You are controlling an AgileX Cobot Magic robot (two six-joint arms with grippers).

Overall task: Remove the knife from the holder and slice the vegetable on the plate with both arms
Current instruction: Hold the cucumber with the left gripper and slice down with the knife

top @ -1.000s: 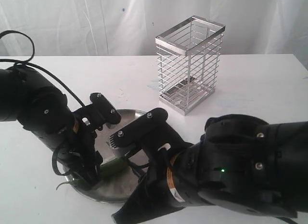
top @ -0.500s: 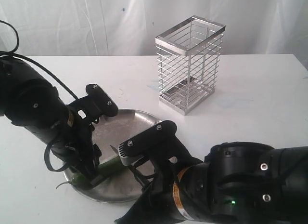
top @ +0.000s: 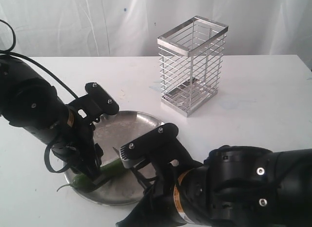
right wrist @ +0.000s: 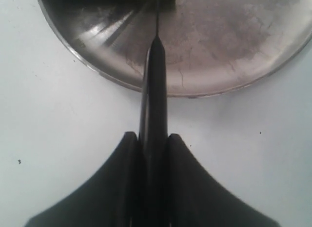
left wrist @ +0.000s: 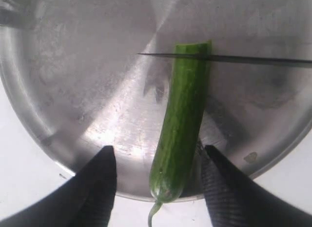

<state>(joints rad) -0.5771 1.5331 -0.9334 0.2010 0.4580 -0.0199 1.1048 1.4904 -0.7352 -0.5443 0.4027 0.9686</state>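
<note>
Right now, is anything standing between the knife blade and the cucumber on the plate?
Nothing visible. The knife blade, held by the right gripper, crosses the cucumber near its cut end. The left gripper is open, its fingers flanking the stem end, clear of the blade.

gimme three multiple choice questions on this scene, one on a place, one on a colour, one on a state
1. Where does the knife cross the vegetable?
A) near its cut flat end
B) at its stem end
C) it misses it altogether

2. What colour is the vegetable on the plate?
A) red
B) green
C) yellow

3. What is the right claw doing?
A) standing open, holding nothing
B) shut on the knife's handle
C) gripping the plate's rim

Answers: 1 A, the left wrist view shows the blade across the flat end. 2 B, its skin is dark green. 3 B, the right wrist view shows it clamped on the handle.
</note>
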